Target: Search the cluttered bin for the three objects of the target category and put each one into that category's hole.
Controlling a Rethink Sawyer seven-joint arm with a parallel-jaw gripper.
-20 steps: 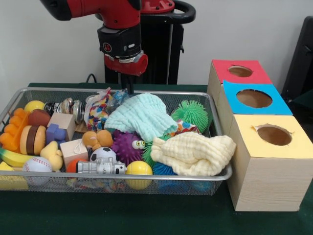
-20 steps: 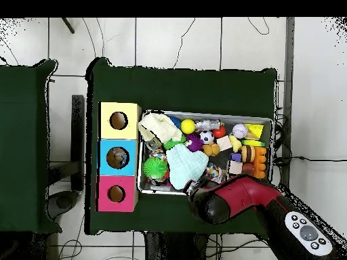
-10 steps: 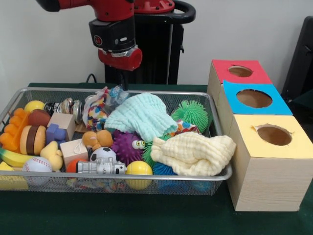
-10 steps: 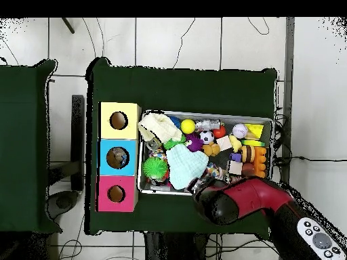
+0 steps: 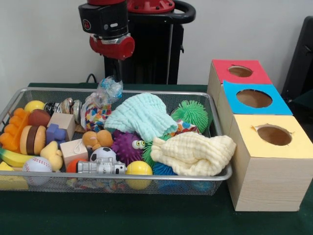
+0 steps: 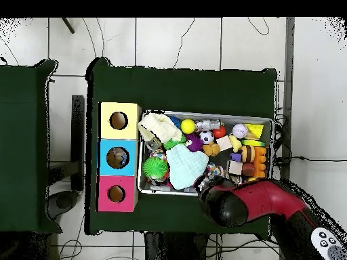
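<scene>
The bin [image 5: 161,91] of silver wire mesh holds several toys and cloths; it also shows in the overhead view [image 6: 203,113]. My gripper [image 5: 113,79] hangs over the bin's far left part, shut on the crinkly blue-white end of a multicoloured patterned cloth toy [image 5: 97,111]. That end is raised above the rim while the rest of the toy still lies in the bin. The hole [image 5: 240,71] in the red-topped box lies at the far right; it also shows in the overhead view [image 6: 116,193]. In the overhead view the arm [image 6: 234,206] hides the gripper.
Blue-topped hole [image 5: 254,98] adjoins the red one, and yellow-topped hole [image 5: 274,135] the blue one. In the bin: mint cloth [image 5: 142,115], yellow cloth [image 5: 193,154], green spiky ball [image 5: 191,112], purple spiky ball [image 5: 125,147], wooden blocks, balls, toy food at the left.
My gripper has risen and shifted left in the front view, pulling the blue-white end of the patterned cloth toy up out of the bin.
</scene>
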